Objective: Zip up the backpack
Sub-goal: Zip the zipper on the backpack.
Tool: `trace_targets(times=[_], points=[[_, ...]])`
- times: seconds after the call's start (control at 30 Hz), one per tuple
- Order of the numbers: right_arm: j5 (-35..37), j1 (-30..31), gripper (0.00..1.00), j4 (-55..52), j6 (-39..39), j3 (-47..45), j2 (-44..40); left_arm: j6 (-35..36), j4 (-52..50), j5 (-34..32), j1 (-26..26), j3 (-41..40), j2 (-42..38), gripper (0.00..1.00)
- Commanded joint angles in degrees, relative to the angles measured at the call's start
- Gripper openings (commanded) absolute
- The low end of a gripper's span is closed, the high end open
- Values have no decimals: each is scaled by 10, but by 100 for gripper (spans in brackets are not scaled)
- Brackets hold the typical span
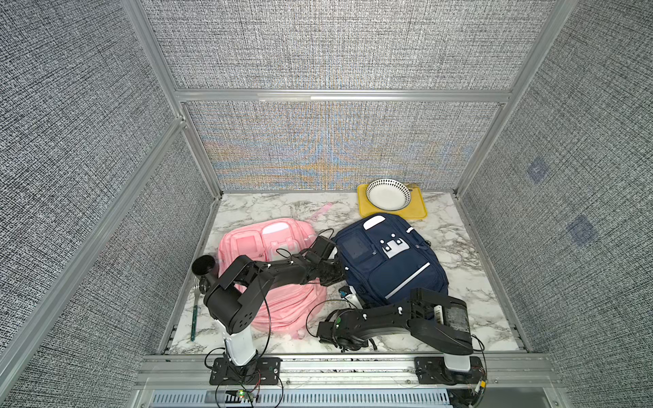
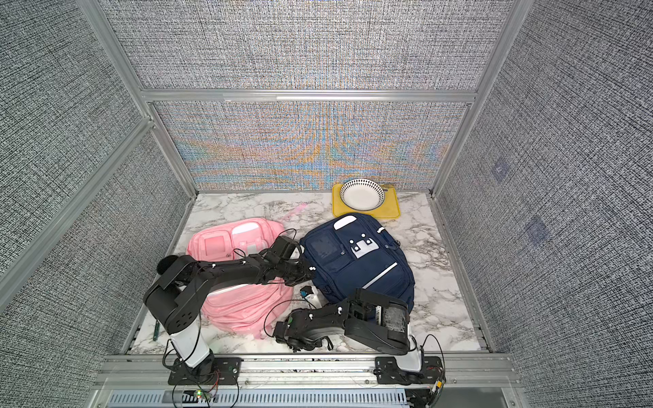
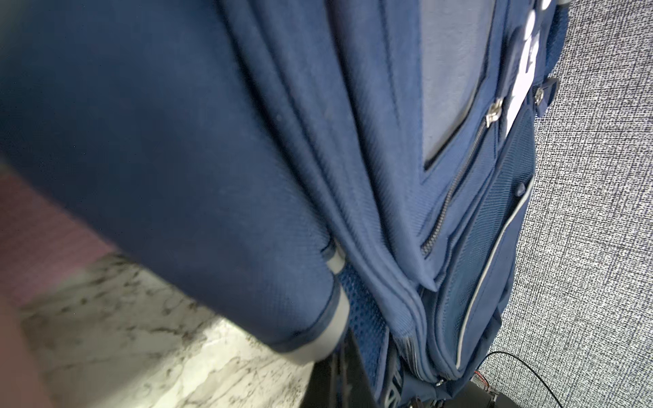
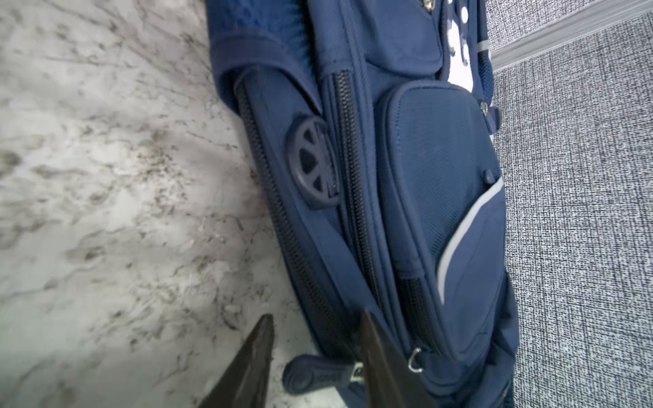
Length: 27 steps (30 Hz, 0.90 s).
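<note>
**Zipping hardly begun: pull reached, not yet drawn**

Nearest the lens, right gripper (image 4: 318, 353): jaws apart at moderate width, pull (image 4: 318, 376) lying in the gap, one end against a finger (image 4: 381, 360), not clamped as far as visible. Left gripper (image 1: 335, 275): closed tight, pressed on the left flank of the backpack (image 1: 392, 265). Pinching cloth or not: impossible to tell, wrist view filled mostly with blue fabric.

Progress, as a judgement: early. Pull sitting at the low corner of the backpack, seemingly at the start of the long side track (image 4: 282, 229). Probably left to do: almost the whole run up the flank and over the top. Teeth above the pull joined or parted: not certain from these views. Small front pockets apparently zipped already.

Position: on the marble table (image 1: 477, 282), right of centre, near the pink backpack (image 1: 268, 240), top end just at the yellow mat (image 1: 417, 212). Lying on its back, front pockets up. Long axis from far to near: top toward the back wall, bottom toward the robot and a little to its right.
</note>
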Motion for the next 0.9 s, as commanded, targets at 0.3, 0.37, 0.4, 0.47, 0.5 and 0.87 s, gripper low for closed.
trace_targets(times=[0.3, 0.37, 0.4, 0.47, 0.5, 0.87], points=[[-2, -5, 17, -2, 5, -21, -29, 0, 17, 15, 0, 2, 2, 0], [-6, -5, 16, 2, 2, -27, -31, 0, 16, 15, 0, 1, 2, 0], [-7, -5, 14, 1, 0, -28, -31, 0, 16, 15, 0, 2, 2, 0], [-11, -6, 11, 1, 2, -30, -29, 0, 16, 14, 0, 2, 2, 0], [-12, -5, 10, 2, 0, -31, -31, 0, 16, 14, 0, 2, 2, 0], [-40, 1, 0, -6, 9, -51, -75, 2, 8, 13, 8, 5, 10, 0]])
